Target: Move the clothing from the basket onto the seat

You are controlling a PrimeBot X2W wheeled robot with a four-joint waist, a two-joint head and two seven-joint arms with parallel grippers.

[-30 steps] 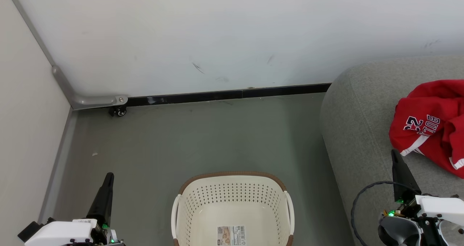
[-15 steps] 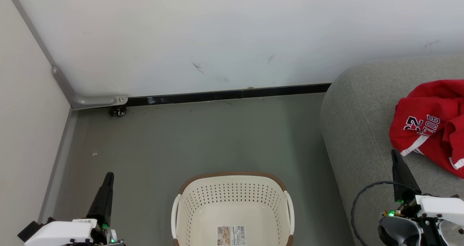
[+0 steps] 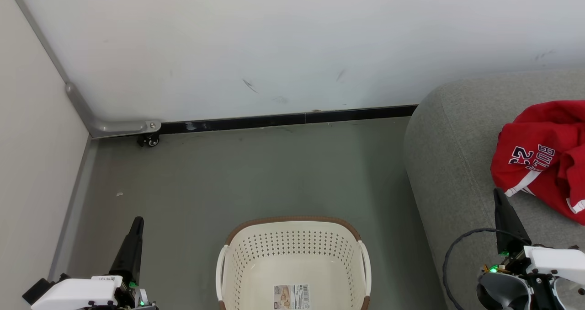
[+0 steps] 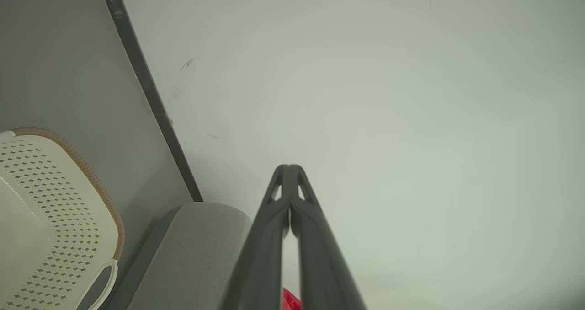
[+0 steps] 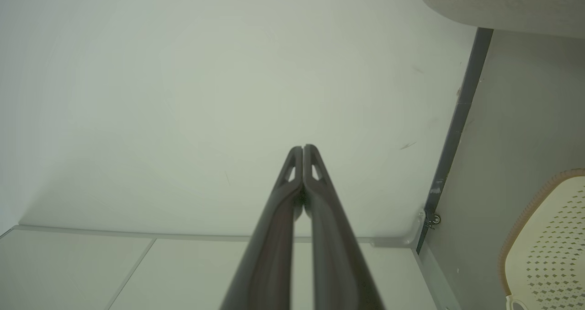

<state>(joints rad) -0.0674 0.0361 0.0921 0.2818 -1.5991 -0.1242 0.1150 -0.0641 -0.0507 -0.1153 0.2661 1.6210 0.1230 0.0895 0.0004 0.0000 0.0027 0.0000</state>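
Observation:
Red clothing (image 3: 546,157) with navy-white lettering and white trim lies crumpled on the grey seat (image 3: 452,163) at the right. The cream perforated basket (image 3: 292,250) with a brown rim stands on the floor at bottom centre, holding nothing but a paper label (image 3: 291,296). My left gripper (image 3: 137,221) is shut at the lower left, left of the basket, gripping nothing. My right gripper (image 3: 497,193) is shut over the seat's near part, just below the clothing. Both wrist views show fingertips pressed together: the left gripper (image 4: 289,167) and the right gripper (image 5: 303,147), each pointing at the white wall.
A white wall (image 3: 292,45) with a black baseboard (image 3: 288,119) closes the back. A side panel (image 3: 32,163) stands at the left, with a small caster (image 3: 149,140) at the corner. Grey floor (image 3: 256,173) lies between basket and wall.

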